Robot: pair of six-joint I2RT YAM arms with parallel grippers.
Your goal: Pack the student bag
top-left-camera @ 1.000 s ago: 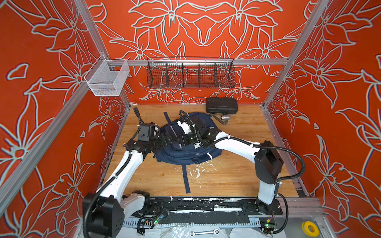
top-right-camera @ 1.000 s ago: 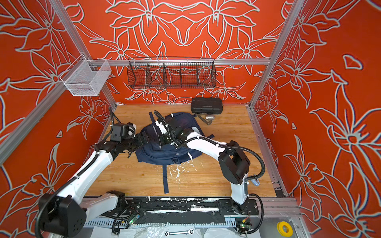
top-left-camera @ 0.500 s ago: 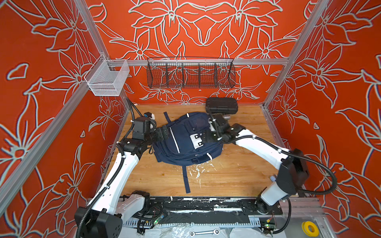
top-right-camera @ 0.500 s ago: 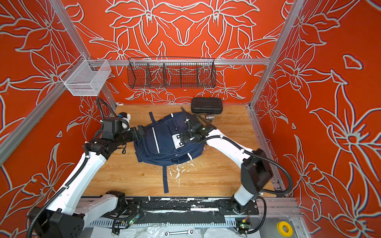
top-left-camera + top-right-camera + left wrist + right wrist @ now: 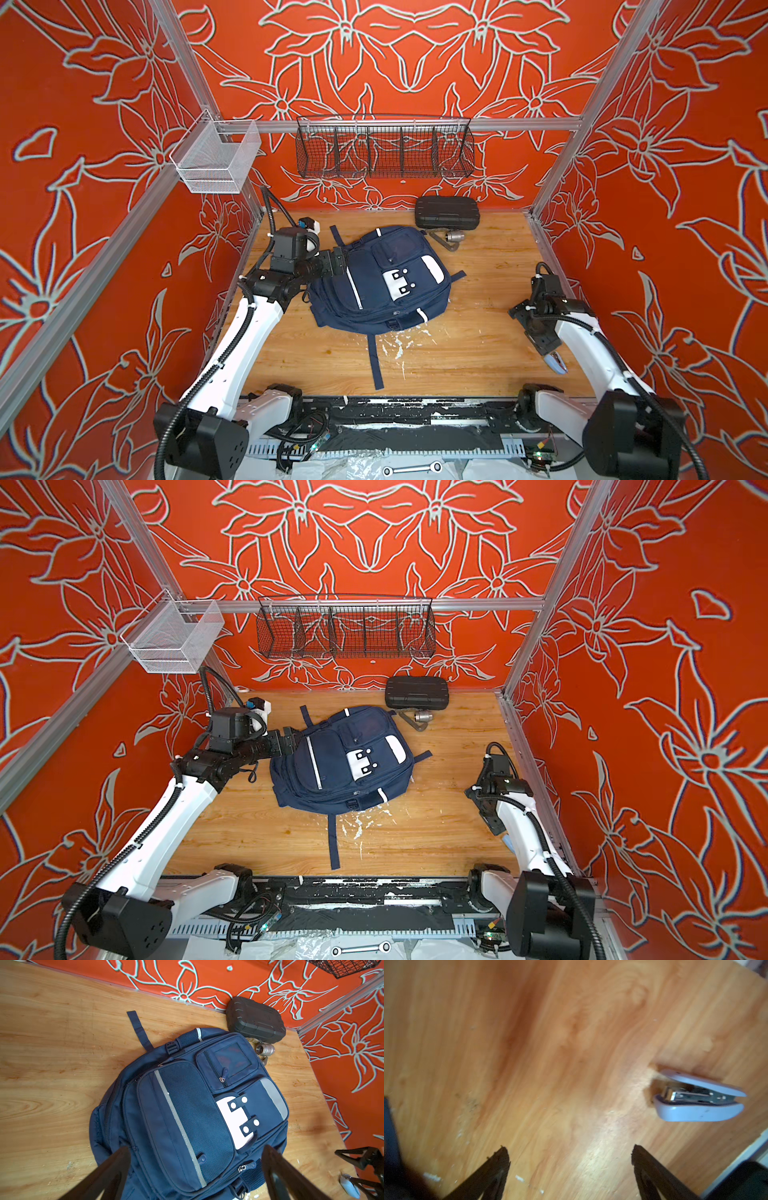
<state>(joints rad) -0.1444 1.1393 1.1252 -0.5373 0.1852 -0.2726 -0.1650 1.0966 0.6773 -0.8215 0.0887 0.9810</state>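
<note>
Nearest, off the front edge of the desk [image 5: 478,345]: wrench [image 5: 413,469]. On the desk, near right: pale stapler [image 5: 697,1097] lying on its side, with the right pincer [image 5: 570,1152] poised over bare wood near it, jaws spread wide, empty. Mid-desk: student bag [image 5: 374,291], navy, lying flat, pocketed front up, one strap [image 5: 375,361] trailing toward the near edge amid white flecks [image 5: 399,343]. At the bag's left edge: left pincer [image 5: 196,1147], jaws spread wide above the fabric, gripping nothing; contact with the bag not discernible. Just beyond the bag: small metal fitting [image 5: 453,237], then black hard case [image 5: 446,212] against the rear wall [image 5: 498,183]. On that wall, higher: black wire basket [image 5: 384,149]; at the left corner, white mesh basket [image 5: 216,160].
</note>
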